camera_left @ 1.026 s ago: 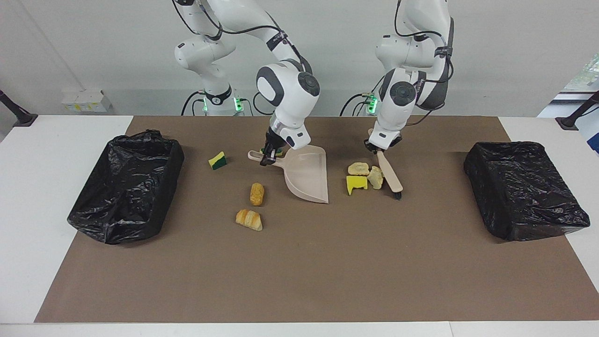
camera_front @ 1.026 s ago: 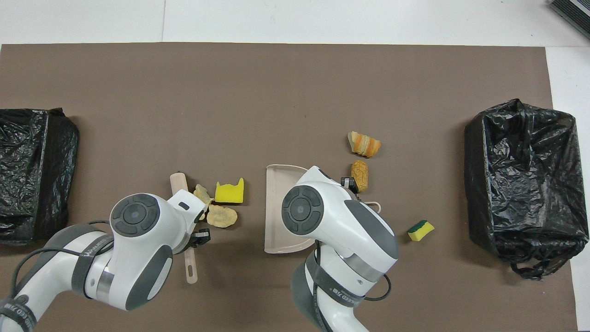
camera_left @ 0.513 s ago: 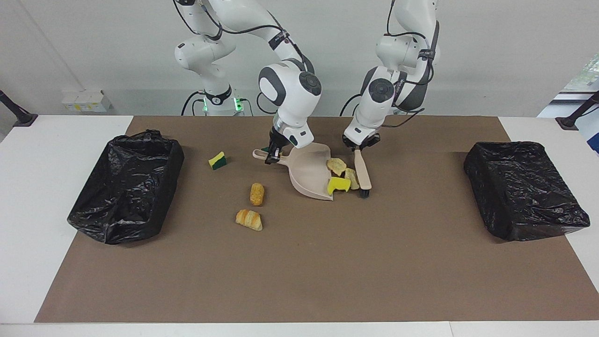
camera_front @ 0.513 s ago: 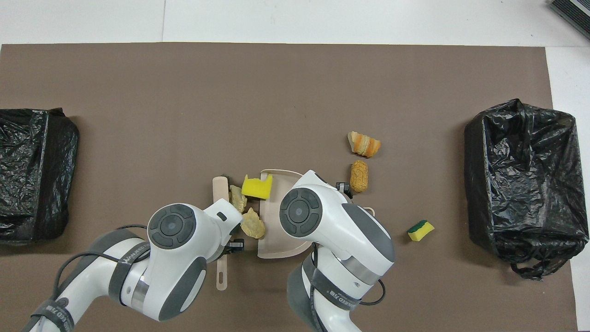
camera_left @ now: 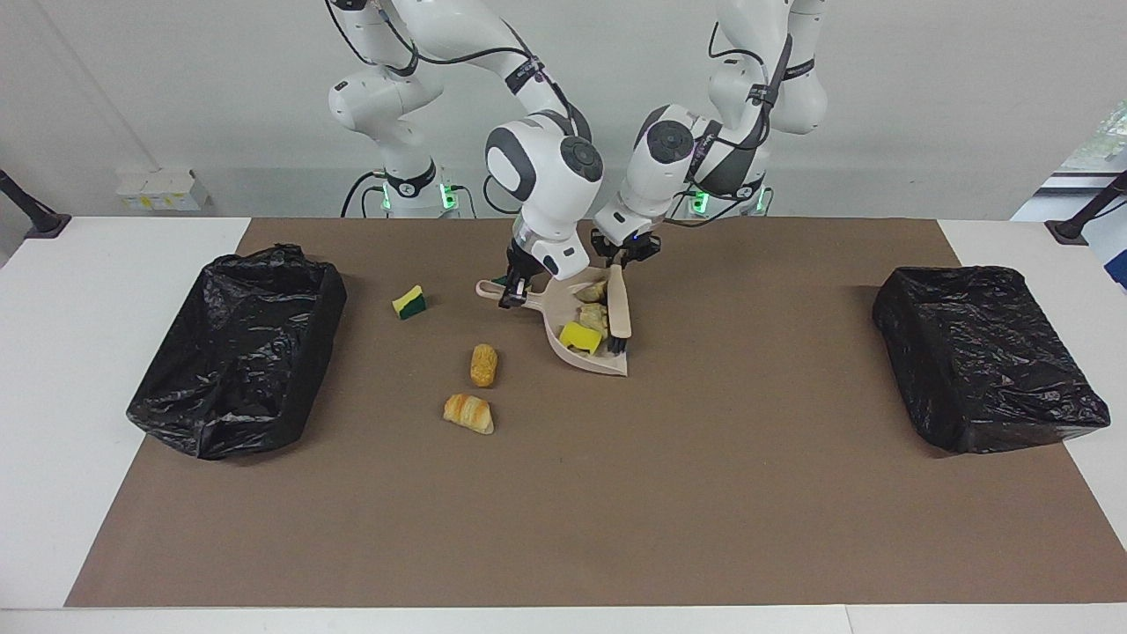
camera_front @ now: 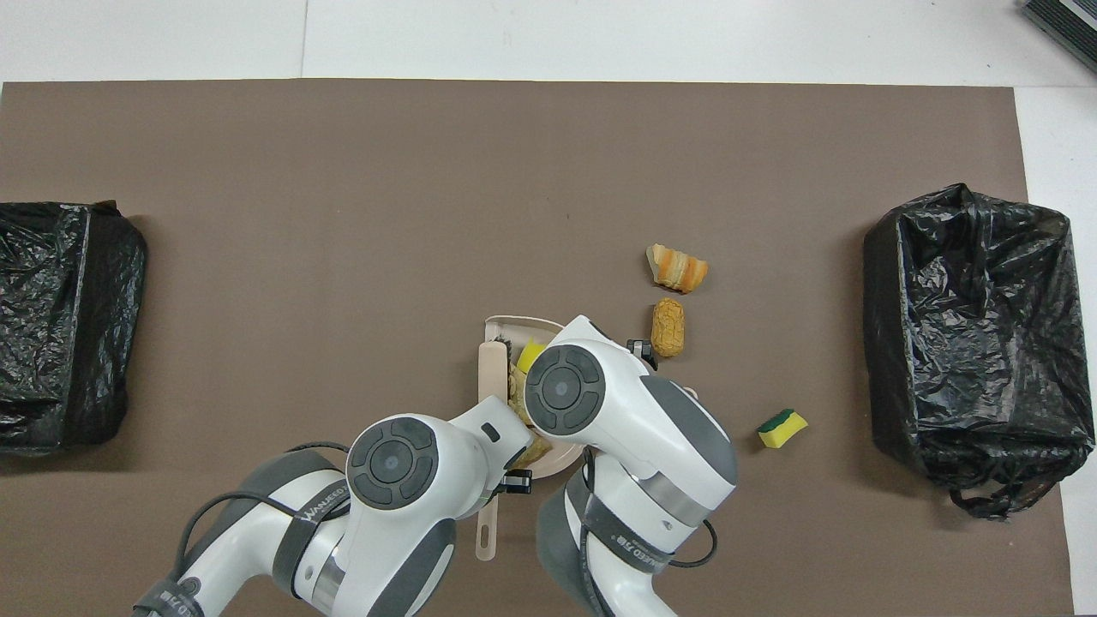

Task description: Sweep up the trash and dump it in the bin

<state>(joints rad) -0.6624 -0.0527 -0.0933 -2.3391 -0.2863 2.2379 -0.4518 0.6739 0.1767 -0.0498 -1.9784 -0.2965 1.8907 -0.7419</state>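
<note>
The right claw [camera_left: 513,298] is clamped on the thin handle of the smooth beige plastic dustpan [camera_left: 568,352], at the middle of the facing picture. The left claw [camera_left: 627,255] is squeezed on the flat wooden handle of a small brush [camera_left: 619,308]. The brush's dark bristles are resting inside the dustpan.

Lumpy cream scraps [camera_left: 593,314] and a squashy yellow sponge chunk [camera_left: 578,337] are lying in the dustpan. A green-yellow sponge block [camera_left: 408,302] and two crusty golden bread pieces [camera_left: 483,364] are sitting on the brown table mat [camera_left: 563,493]. Crinkly black bag-lined bins [camera_left: 236,348] are sitting at both edges.

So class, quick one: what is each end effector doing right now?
Left end effector: shut on the brush, sweeping scraps into the dustpan.
Right end effector: shut on the dustpan's handle.
</note>
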